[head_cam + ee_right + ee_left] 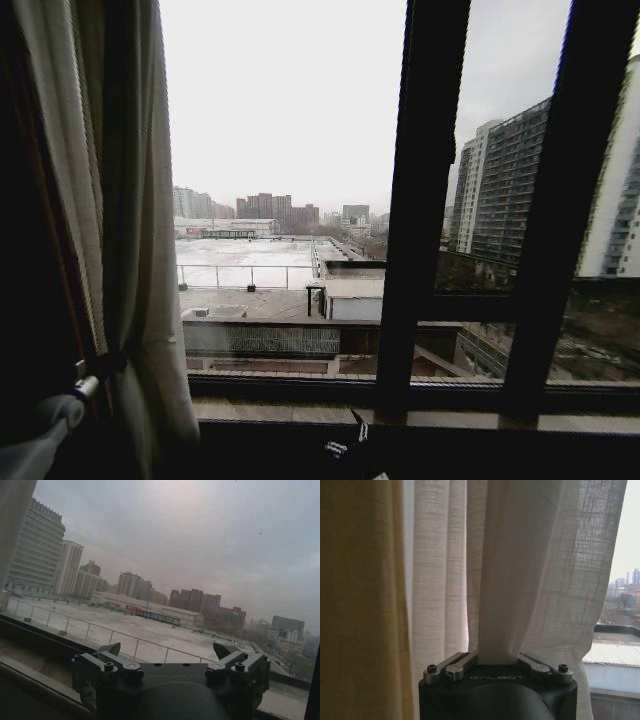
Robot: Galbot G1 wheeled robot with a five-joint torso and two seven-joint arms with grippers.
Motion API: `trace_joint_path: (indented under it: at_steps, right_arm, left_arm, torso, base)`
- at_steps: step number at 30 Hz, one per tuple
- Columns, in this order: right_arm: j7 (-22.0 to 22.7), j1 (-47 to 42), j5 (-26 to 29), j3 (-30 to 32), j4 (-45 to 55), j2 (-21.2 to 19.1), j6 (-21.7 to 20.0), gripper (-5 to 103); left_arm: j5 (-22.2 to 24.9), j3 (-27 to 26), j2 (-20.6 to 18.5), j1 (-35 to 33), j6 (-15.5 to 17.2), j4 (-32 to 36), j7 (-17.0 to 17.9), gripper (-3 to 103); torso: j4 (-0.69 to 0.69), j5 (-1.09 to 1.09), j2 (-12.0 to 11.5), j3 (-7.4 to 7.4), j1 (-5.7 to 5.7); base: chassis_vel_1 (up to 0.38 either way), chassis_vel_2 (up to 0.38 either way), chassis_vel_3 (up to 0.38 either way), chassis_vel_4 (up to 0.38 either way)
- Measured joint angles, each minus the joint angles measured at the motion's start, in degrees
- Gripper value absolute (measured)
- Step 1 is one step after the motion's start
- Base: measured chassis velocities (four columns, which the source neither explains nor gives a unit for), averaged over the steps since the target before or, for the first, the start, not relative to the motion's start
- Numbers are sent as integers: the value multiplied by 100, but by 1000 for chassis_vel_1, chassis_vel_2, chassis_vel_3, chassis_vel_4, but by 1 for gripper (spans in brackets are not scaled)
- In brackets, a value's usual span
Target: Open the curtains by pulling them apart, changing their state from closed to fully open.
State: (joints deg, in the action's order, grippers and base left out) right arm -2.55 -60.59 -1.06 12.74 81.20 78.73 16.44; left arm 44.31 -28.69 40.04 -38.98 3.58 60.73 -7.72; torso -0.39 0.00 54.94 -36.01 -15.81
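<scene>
One sheer white curtain [150, 250] hangs bunched in long pleats at the left side of the window. My left gripper [92, 378] is low against its inner folds. In the left wrist view this gripper [495, 656] is shut on a gathered fold of the curtain [545, 580], which rises straight up from between the fingers [462, 661]. My right gripper [345, 448] sits low at the window sill near the middle. In its wrist view the right gripper [167, 652] is open toward the glass, its fingers [111, 650] spread with nothing between them.
A dark drape [30, 250] hangs left of the sheer panel and looks yellowish [360, 605] in the left wrist view. Two black window frame bars [425, 200] cross the glass at centre and right. The sill [300, 410] runs along the bottom. Buildings lie outside.
</scene>
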Motion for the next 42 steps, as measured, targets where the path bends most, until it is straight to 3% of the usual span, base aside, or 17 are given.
trace_joint_path:
  at_steps: [5,17,19,25,30,32,34,35,37,42]
  right_arm:
    - [-12,7,2,-24,23,0,4,100]
    - [-33,-54,2,3,65,0,19,100]
    - [-35,-33,2,-26,27,-1,23,100]
    - [-38,3,2,-76,-9,0,27,100]
    - [-38,-3,2,-73,-6,0,27,100]
    - [-38,-32,4,-44,16,-1,28,100]
    - [-38,-40,5,-35,31,1,28,100]
    - [-38,-45,7,-22,35,1,28,100]
    - [-38,-45,8,-13,36,1,28,100]
    - [-34,-27,14,-6,23,-1,29,100]
  left_arm:
    - [42,-428,-7,-454,-93,-145,-122,2]
    - [121,-705,-222,-486,-253,-922,-158,2]
    - [119,-807,-287,-524,-266,-1094,-91,2]
    - [93,-846,-354,-556,-269,-1081,-17,2]
    - [-12,-706,-271,-466,-231,-788,-124,-2]
    - [-121,-518,-217,-385,-164,-499,-367,14]
    - [-139,-464,-207,-352,-159,-376,-430,14]
    - [-143,-398,-195,-308,-157,-228,-459,24]
    - [-141,-360,-191,-291,-156,-151,-475,24]
    - [-24,-203,-229,-261,-31,308,-656,45]
  torso:
    - [-2,6,0,1,0]
    - [-4,9,1,2,1]
    - [-2,1,1,0,1]
    - [6,-5,0,-2,0]
    - [5,-13,-2,-3,-1]
    - [5,-20,-4,-5,-3]
    - [4,-13,-3,-5,-4]
    - [1,-2,-3,-3,-3]
    - [1,-2,-3,-3,-3]
    - [0,-2,-3,-1,-2]
  base:
    - [0,0,0,0]
    - [0,0,0,0]
    - [0,0,0,0]
    - [0,0,0,0]
    - [0,0,0,0]
    - [0,0,0,0]
    - [0,0,0,0]
    - [0,0,0,0]
    - [0,0,0,0]
    - [0,0,0,0]
